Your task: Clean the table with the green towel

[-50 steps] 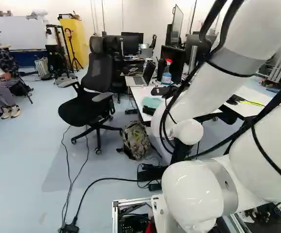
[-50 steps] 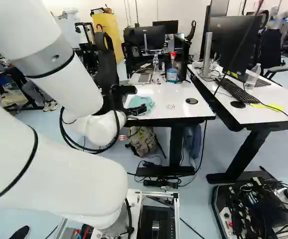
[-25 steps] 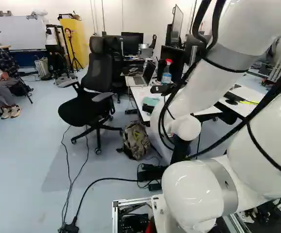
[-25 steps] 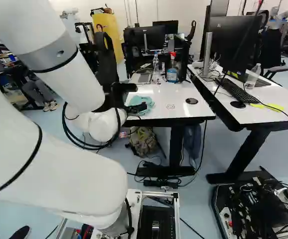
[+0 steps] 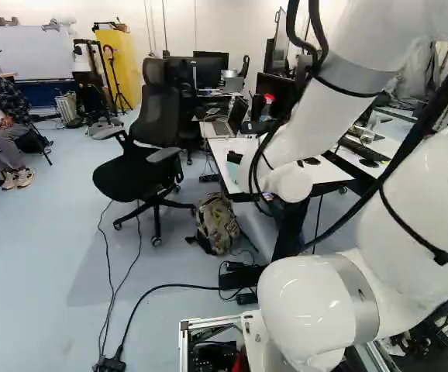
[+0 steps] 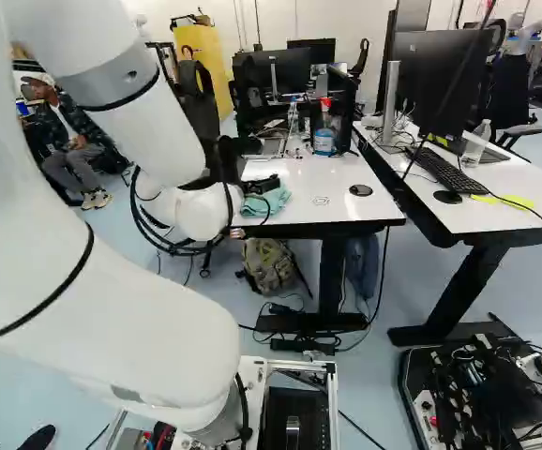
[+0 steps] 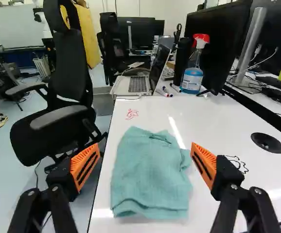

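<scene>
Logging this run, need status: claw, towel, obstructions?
Claw open. Green towel rumpled on table, ahead of claw, ungripped. Spray bottle and laptop beyond towel, neither blocking.

A black office chair (image 5: 159, 116) stands beside a camouflage backpack (image 5: 217, 225).

in both base views, towel (image 7: 150, 177) partly hidden, arm (image 6: 163, 136) cropped

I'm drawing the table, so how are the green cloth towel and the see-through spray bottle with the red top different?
The green cloth towel lies low and rumpled, while the see-through spray bottle with the red top stands up tall. The towel is plain green all over; the bottle has blue liquid and a label. Both sit on the white table.
</scene>
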